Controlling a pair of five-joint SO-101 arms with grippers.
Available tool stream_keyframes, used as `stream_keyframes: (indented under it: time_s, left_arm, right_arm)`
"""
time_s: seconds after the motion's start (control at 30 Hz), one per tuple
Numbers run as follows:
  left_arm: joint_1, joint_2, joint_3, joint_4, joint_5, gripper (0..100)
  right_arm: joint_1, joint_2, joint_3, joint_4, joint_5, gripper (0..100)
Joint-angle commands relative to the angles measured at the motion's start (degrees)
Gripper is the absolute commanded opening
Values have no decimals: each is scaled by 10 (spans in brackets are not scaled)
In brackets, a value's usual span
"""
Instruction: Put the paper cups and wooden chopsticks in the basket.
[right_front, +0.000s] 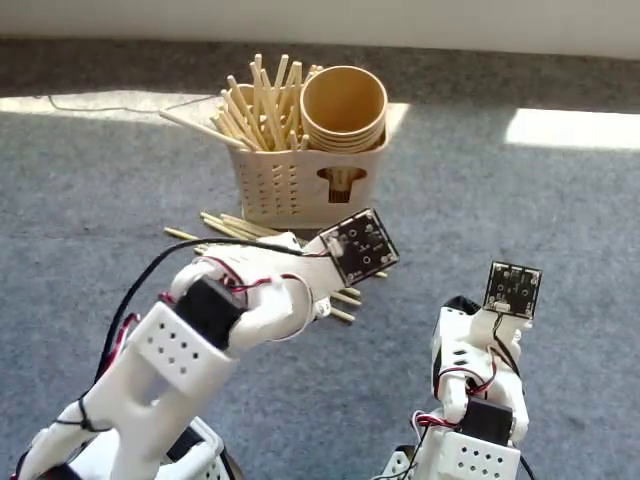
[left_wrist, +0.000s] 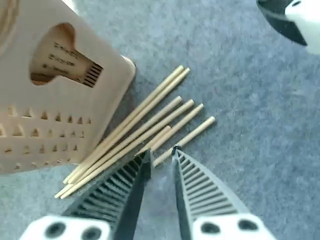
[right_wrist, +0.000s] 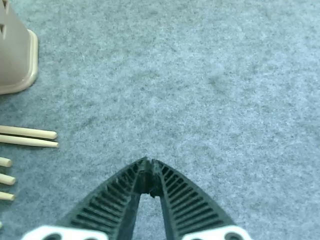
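1. My left gripper (left_wrist: 160, 152): fingers a narrow gap apart, nothing held betw. them. Tips point down right over the near ends of the loose chopsticks (left_wrist: 145, 122); can't tell if they touch
2. Loose chopsticks: a handful lying roughly parallel on the grey carpet (left_wrist: 240, 90), just in front of the basket (left_wrist: 50, 110), w/ some far ends up against its base
3. Basket: pale plastic, perforated walls, cut-out handle hole; in the high view it stands upright beyond both my arms
4. Inside it: stack of paper cups (right_front: 343, 100), mouth up, in the high view's right part of the basket; bundle of chopsticks (right_front: 262, 105) standing on end in the left part
5. My right gripper (right_wrist: 149, 166): fingers closed tip to tip, holding nothing, above the carpet, near the loose chopsticks' ends but apart from them, and apart from the basket's corner
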Motion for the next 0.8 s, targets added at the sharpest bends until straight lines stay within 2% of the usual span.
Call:
stream_keyframes:
  time_s: [0.0,0.2,0.5,0.77]
  left_arm:
    - [12,65,-3,-12,-26,103]
    - [8,151,0,-50,-73,126]
    - [9,283,-4,-57,-163,126]
    - [-15,354,-4,-148,-178,127]
  right_arm:
    - [6,-5,79,-15,-1,5]
    - [6,-5,79,-15,-1,5]
    - [6,-5,79,-15,-1,5]
    - [6,-5,79,-15,-1,5]
